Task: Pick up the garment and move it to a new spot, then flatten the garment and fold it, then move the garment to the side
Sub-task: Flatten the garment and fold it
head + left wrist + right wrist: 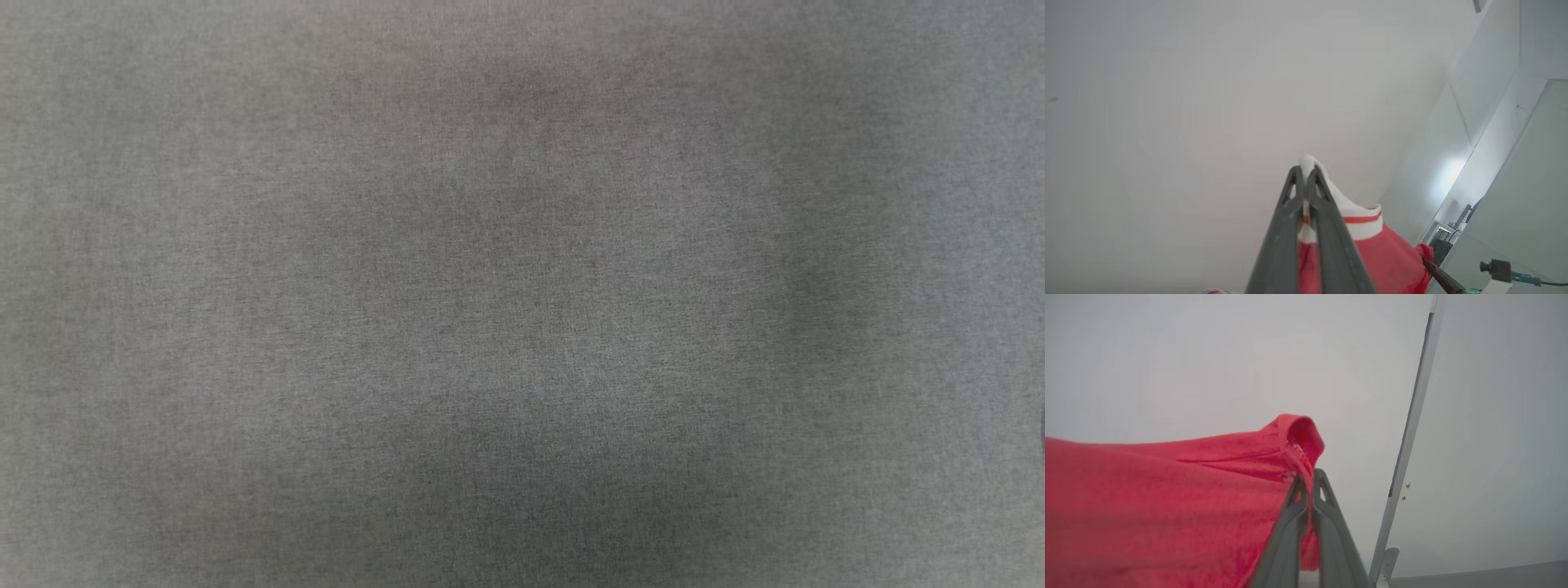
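Between the closed fingers of the left gripper point(1304, 173): white-striped trim of the garment point(1392, 257), pinched tight; right gripper point(1309, 479) likewise clamped on a red edge; cloth spreads to its left.

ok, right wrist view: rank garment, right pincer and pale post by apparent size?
1. garment, largest by far.
2. right pincer, though it sits nearest the camera, so it looks bigger than it is.
3. pale post, a thin strip.

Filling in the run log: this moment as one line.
left gripper: shut on garment white trim | right gripper: shut on red edge | garment: held by both | head view: grey surface
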Available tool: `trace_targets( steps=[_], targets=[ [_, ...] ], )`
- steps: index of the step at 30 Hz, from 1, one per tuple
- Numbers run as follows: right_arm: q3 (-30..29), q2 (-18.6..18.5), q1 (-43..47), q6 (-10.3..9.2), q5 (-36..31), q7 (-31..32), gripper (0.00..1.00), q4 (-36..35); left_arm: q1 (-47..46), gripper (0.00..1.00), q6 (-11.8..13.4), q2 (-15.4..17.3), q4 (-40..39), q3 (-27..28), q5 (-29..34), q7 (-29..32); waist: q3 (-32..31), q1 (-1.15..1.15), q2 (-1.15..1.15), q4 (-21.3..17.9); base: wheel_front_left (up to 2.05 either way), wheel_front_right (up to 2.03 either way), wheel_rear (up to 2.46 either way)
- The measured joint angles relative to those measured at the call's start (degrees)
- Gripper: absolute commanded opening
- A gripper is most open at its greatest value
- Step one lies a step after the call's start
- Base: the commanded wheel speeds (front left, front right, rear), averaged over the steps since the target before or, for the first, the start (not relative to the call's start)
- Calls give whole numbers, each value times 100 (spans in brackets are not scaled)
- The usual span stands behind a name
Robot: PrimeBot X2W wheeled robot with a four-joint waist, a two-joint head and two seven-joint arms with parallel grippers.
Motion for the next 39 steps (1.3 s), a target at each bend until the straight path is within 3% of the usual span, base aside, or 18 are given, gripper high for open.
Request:
trace_targets(
  steps=[8,14,20,26,29,33,39],
  targets=[
    [90,-71,963,-1,149,-227,0,617,1554,0,1,89,-575,-247,-276,110,-108,0,0,-1,0,0,0],
    [485,-155,2141,-2,703,-323,0,401,3325,0,2,182,-1527,-132,-499,-226,-249,0,0,65,0,0,0],
    [740,-449,3933,-11,1511,9,0,-787,5114,0,2,365,-2802,7,-476,-491,-503,0,0,202,0,0,0],
    [396,-620,6069,-13,2038,684,0,-2577,6699,0,2,702,-3783,-167,-153,-606,-652,0,0,406,0,0,0],
    [37,-470,7247,-18,2243,1177,0,-3669,7382,0,2,877,-4252,-343,32,-662,-691,0,0,516,0,0,0],
    [-219,-240,8104,-18,2319,1590,0,-4522,7847,0,2,1073,-4645,-478,132,-693,-701,0,0,560,0,0,0],
    [-469,26,8482,-18,2414,1847,0,-5102,7900,0,2,1252,-4859,-583,223,-672,-699,0,0,494,0,0,0]
  ],
)
